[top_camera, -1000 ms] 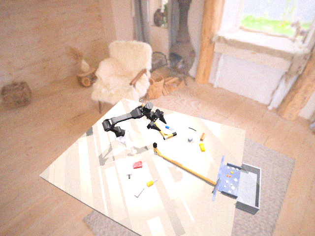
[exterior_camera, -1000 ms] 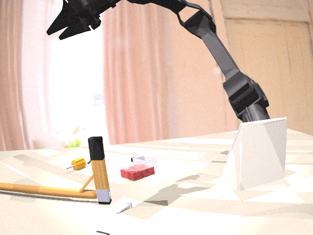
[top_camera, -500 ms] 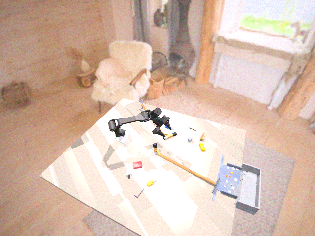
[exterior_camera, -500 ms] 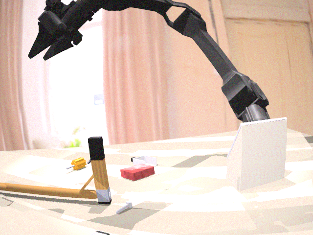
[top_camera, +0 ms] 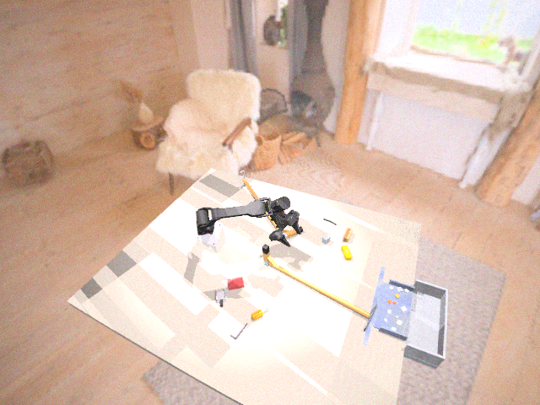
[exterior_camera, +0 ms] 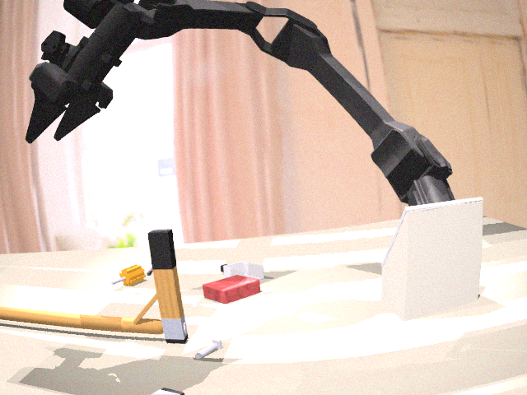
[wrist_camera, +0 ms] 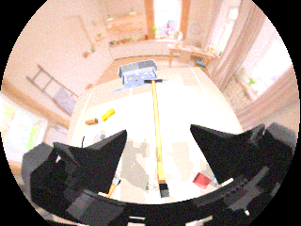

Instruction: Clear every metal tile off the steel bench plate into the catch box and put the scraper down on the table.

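The jaws stand wide with nothing between them; the gripper (top_camera: 294, 238) (exterior_camera: 43, 140) (wrist_camera: 158, 130) hangs above the table (top_camera: 305, 348) (exterior_camera: 297, 352) (wrist_camera: 188, 104), its fingers angled downward.

The long scraper (top_camera: 320, 291) (exterior_camera: 102, 322) (wrist_camera: 156, 118) lies below the jaws, its shaft running away from them. Its upright grip (top_camera: 266, 253) (exterior_camera: 168, 289) (wrist_camera: 162, 176), black at the top, is on the near side, probably so that the jaws can close on it without scraping the table. The dark blade (top_camera: 370, 318) (wrist_camera: 153, 81) rests far ahead, at the near edge of the blue bench plate (top_camera: 383, 294) (wrist_camera: 129, 85), which looks like the right place to start a push.

Farther from the jaws, small tiles (top_camera: 403, 308) (wrist_camera: 136, 79) lie scattered on the plate, so the clearing remains to be done. The catch box (top_camera: 431, 285) (wrist_camera: 137, 65) sits just beyond, presumably to receive what the blade pushes off.

To the left of the jaws lie a yellow block (top_camera: 346, 252) (wrist_camera: 108, 114) and a brown block (top_camera: 348, 234) (wrist_camera: 91, 121); to the right and nearer the arm's base is a red block (top_camera: 235, 283) (exterior_camera: 231, 289) (wrist_camera: 201, 180). The next move likely calls for lowering the open jaws around the grip; knocking it could turn the blade askew.
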Available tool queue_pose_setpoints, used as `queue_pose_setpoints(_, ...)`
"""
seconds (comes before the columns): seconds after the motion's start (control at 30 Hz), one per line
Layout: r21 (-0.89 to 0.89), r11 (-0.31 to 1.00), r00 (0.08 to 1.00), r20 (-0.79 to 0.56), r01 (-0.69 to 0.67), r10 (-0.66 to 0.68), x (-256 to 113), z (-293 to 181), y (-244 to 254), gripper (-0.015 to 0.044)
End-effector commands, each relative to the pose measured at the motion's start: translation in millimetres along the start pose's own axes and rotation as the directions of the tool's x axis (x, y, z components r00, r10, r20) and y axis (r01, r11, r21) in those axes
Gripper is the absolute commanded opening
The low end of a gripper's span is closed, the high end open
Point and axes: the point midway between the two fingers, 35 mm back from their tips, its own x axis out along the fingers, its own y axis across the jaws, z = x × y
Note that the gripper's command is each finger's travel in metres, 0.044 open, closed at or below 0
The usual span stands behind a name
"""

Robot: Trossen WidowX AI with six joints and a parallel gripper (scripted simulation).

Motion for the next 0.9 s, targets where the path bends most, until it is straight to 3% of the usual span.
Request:
queue_pose_setpoints(0.0, 0.011, 1.0, 0.999, -0.037, 0.002, -0.002, 17.5, -2.3, 0.2, 0.044)
queue_pose_setpoints(0.87, 0.064, 0.997, 0.961, -0.276, 0.049, -0.029, 123.6, -39.5, -14.7, 0.044)
